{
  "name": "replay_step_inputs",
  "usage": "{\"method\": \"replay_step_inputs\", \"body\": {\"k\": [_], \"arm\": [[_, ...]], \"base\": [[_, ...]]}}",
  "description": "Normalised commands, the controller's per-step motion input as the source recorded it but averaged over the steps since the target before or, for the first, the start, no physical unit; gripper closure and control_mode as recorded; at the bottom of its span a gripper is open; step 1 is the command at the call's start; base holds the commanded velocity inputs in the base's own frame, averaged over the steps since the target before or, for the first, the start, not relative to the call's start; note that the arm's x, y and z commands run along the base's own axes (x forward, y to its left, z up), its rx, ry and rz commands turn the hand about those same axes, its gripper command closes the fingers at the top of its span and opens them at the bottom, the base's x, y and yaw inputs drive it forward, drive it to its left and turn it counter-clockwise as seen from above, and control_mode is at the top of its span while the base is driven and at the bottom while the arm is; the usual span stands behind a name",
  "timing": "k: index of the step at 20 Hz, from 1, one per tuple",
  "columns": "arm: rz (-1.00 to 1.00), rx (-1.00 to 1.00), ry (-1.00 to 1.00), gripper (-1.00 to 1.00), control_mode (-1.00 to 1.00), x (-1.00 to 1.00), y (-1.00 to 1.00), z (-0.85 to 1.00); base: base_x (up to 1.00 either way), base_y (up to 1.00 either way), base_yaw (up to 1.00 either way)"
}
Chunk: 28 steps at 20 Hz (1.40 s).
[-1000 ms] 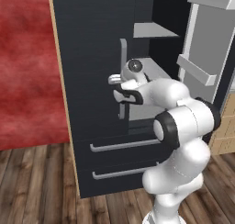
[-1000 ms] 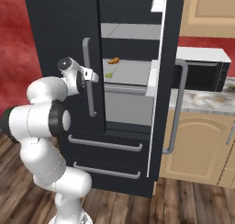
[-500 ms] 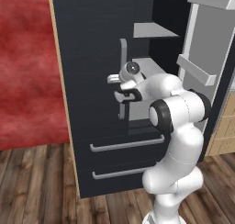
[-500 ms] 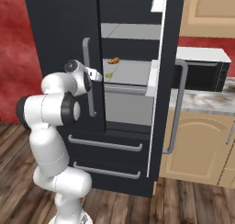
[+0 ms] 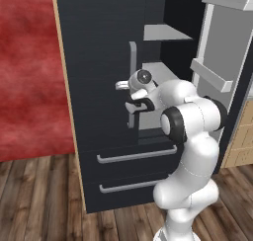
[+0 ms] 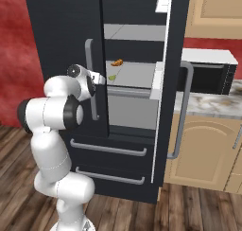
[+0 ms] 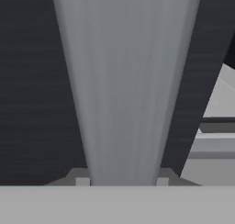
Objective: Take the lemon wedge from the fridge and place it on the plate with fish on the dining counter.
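Because the left door (image 6: 61, 31) of the fridge (image 5: 99, 151) is closed, step in hand: pulling it open by its long grey handle (image 6: 89, 55).
Pincer (image 6: 101, 78): pressed onto that handle; in the hand view a fingertip (image 7: 82, 180) sits tight against each side of the bar.
Lemon wedge (image 6: 112, 77): on the pale grey shelf (image 6: 137, 76) inside the fridge, just behind the pincer, with the small orange item (image 6: 116, 62) further back.
Doing it well: judged from here, pull in an arc about the door's outer hinge side, not straight back, so the bar does not slip out of the grip.
Edges: the handle's lower end lies close above the top drawer (image 6: 108, 147).
Open room: the right door (image 6: 172, 83) stands wide, so the shelf front is reachable from the right.
Tight spot: the bent arm (image 5: 190, 121) is close to the fridge front, so the swinging door will likely need room made for it.
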Motion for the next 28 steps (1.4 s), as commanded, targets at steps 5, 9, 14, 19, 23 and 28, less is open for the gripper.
{"method": "replay_step_inputs", "body": {"k": [5,9,14,19,23,28], "arm": [[-0.04,0.00,-0.05,1.00,-1.00,-0.36,0.41,0.28],[-0.14,0.01,-0.01,1.00,-1.00,-0.81,0.91,0.65],[-0.17,0.02,-0.02,1.00,-1.00,-0.98,1.00,0.79],[-0.15,0.00,-0.01,1.00,-1.00,-1.00,1.00,0.73],[-0.18,0.00,-0.05,1.00,-1.00,-0.99,1.00,0.77],[-0.19,0.00,-0.01,1.00,-1.00,-0.84,1.00,0.68]], "base": [[0.00,0.00,0.00],[0.00,0.00,0.00],[0.00,0.00,0.00],[0.00,0.00,0.00],[0.00,0.00,0.00],[0.00,0.00,0.00]]}}
